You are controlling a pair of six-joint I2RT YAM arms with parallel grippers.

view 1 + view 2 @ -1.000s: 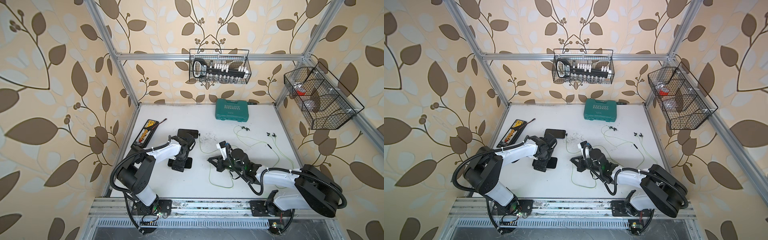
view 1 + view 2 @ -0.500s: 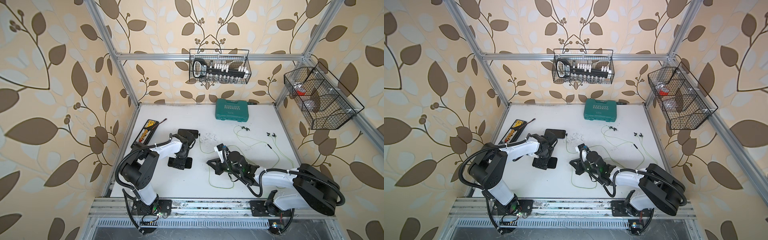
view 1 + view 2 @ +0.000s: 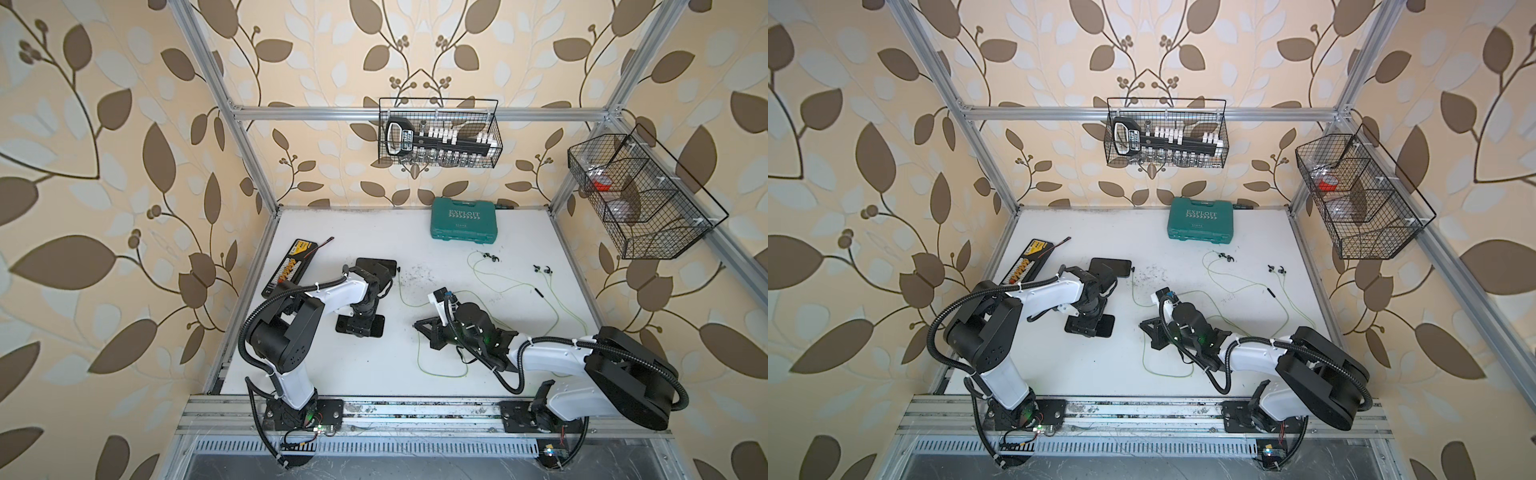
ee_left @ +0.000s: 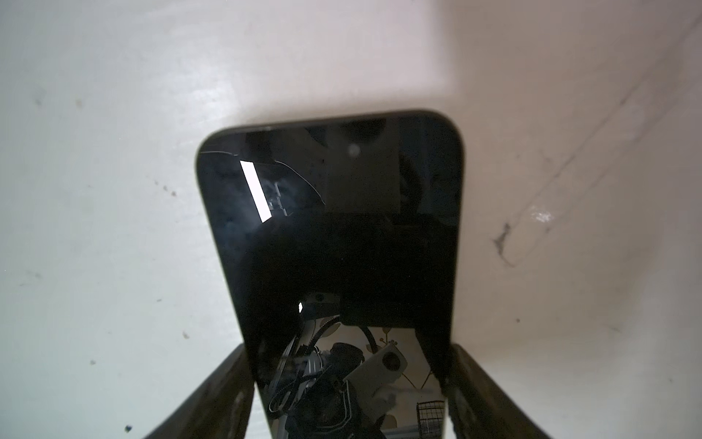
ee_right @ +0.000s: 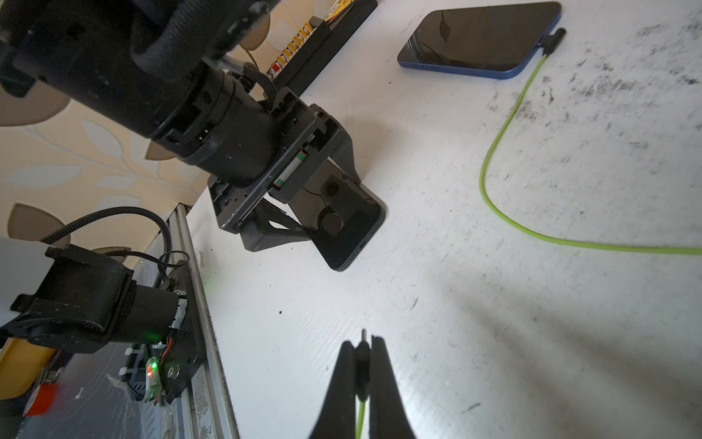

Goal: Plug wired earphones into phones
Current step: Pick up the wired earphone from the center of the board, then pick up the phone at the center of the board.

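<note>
A glossy black phone (image 4: 330, 190) lies flat near the front left in both top views (image 3: 376, 328). My left gripper (image 4: 349, 347) (image 3: 359, 326) straddles it, and both fingers (image 4: 228, 380) press against its long sides. A second phone (image 3: 376, 266) (image 5: 482, 38) lies farther back with a black plug (image 5: 552, 40) in its end and a yellow-green earphone cable (image 5: 494, 152) trailing from it. My right gripper (image 5: 362, 353) (image 3: 417, 326) is shut on the other plug (image 5: 362, 344). That plug's metal tip pokes out toward the near phone (image 5: 349, 235). Earbuds (image 3: 488, 257) (image 3: 542, 269) lie at the back right.
A teal tool case (image 3: 464, 220) stands at the back. A long black case with orange-white bits (image 3: 291, 270) lies along the left edge. Wire baskets hang on the back wall (image 3: 440, 137) and the right wall (image 3: 636, 199). Loose cable loops (image 3: 419, 361) lie in front of the right gripper.
The left gripper's fingers have closed in from wide open onto the near phone's sides. The right gripper, with the plug in it, has shifted slightly left toward that phone.
</note>
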